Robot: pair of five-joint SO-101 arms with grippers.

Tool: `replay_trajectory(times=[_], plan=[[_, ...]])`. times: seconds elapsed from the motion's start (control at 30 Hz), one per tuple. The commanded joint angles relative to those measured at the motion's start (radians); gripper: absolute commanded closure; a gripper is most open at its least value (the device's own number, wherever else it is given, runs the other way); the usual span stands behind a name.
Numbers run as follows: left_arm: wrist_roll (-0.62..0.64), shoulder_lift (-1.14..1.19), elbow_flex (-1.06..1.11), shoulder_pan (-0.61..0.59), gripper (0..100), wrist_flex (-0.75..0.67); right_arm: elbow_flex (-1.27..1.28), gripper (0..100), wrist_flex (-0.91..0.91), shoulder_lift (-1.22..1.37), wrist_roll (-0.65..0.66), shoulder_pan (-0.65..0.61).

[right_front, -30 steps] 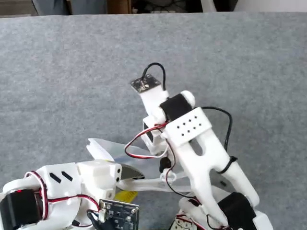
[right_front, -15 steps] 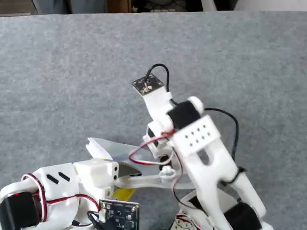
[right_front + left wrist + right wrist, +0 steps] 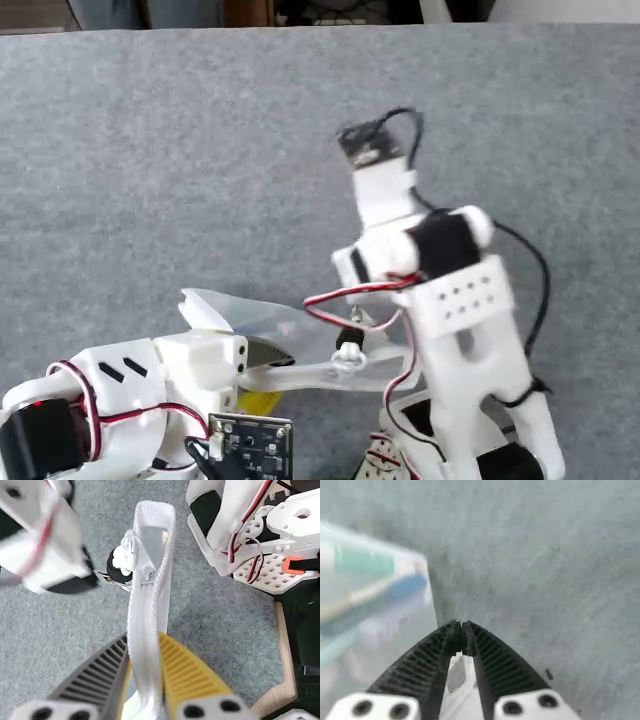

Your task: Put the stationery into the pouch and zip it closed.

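The clear pouch [image 3: 250,315] lies on the grey table near the front edge, with its white zipper strip [image 3: 150,580] running to the right. My left gripper [image 3: 145,640] is shut on that strip, grey finger on one side and yellow finger [image 3: 185,675] on the other; the high view shows it [image 3: 262,378] at the pouch's near edge. The white zip pull [image 3: 348,355] sits partway along the strip [image 3: 131,550]. Green and blue pens [image 3: 365,575] lie inside the pouch [image 3: 375,630]. My right gripper [image 3: 461,626] is shut, above bare table beside the pouch's corner. The right arm [image 3: 440,260] stands over the pouch's right end.
Grey felt table [image 3: 150,150] stretches wide behind and to the left of the pouch. The right arm's white base [image 3: 270,555] and a wooden board edge [image 3: 282,645] stand close to the zipper's end. The left arm's camera board [image 3: 250,445] is at the front edge.
The right arm has swung to the right and farther back from the pouch. The zip pull, the pouch and the left gripper have stayed where they were.
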Motion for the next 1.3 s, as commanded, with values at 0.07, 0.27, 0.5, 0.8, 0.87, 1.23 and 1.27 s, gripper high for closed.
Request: replay_trajectory(times=[0.07,0.27,0.5,0.8,0.87,1.23,1.27], plan=[[0.006,0.044,0.104,-0.042,97,0.055,-0.197,98.6,0.011,-0.027,0.028,0.104],[0.006,0.046,0.104,-0.042,97,0.044,-0.185,98.1,0.011,-0.022,0.121,0.097],[0.006,0.049,0.105,-0.058,97,0.005,-0.038,85.4,0.014,-0.045,0.255,0.086],[0.002,0.041,0.179,-0.099,97,-0.023,0.182,85.1,0.014,-0.277,0.637,0.086],[0.002,0.041,0.183,-0.104,97,-0.029,0.202,85.0,0.014,-0.275,0.634,0.075],[-0.02,0.04,0.176,-0.096,97,-0.025,0.357,82.5,0.012,-0.237,0.374,-0.276],[-0.02,0.04,0.174,-0.102,97,-0.021,0.352,82.2,0.012,-0.231,0.371,-0.276]])
